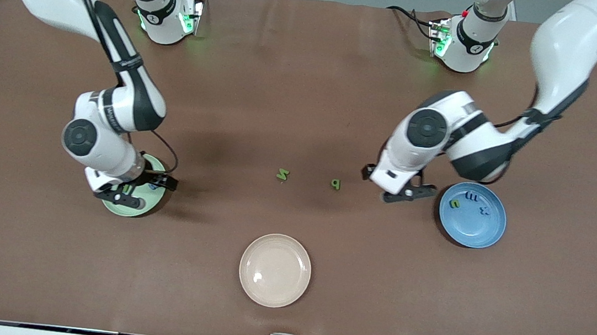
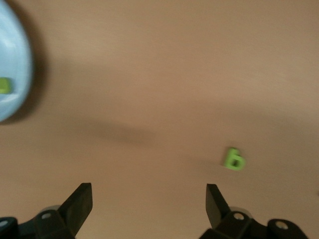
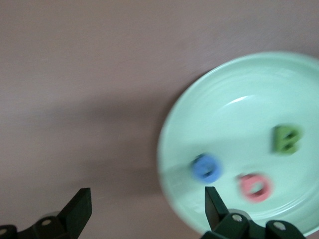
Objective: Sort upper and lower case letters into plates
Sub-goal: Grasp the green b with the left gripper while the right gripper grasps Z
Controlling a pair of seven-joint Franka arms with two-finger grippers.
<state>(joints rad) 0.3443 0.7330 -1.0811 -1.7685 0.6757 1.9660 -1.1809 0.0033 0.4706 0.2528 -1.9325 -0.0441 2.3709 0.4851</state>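
Note:
The blue plate point(image 1: 472, 227) lies toward the left arm's end of the table and holds a green letter point(image 1: 455, 203) and two blue letters point(image 1: 472, 196). The mint green plate point(image 1: 130, 210) lies toward the right arm's end and holds a blue point(image 3: 207, 167), a pink point(image 3: 255, 186) and a green letter point(image 3: 286, 139). Two green letters, an N shape point(image 1: 283, 175) and a b shape point(image 1: 335, 183), lie on the table between the plates. My left gripper point(image 1: 409, 194) is open and empty over the table between the b shape point(image 2: 235, 159) and the blue plate point(image 2: 12, 74). My right gripper point(image 1: 129, 194) is open and empty over the mint plate's edge point(image 3: 239, 114).
A cream-beige round plate point(image 1: 275, 270) lies empty on the brown table, nearer the front camera than the two loose letters. Both arms' bases stand along the table's edge farthest from the front camera.

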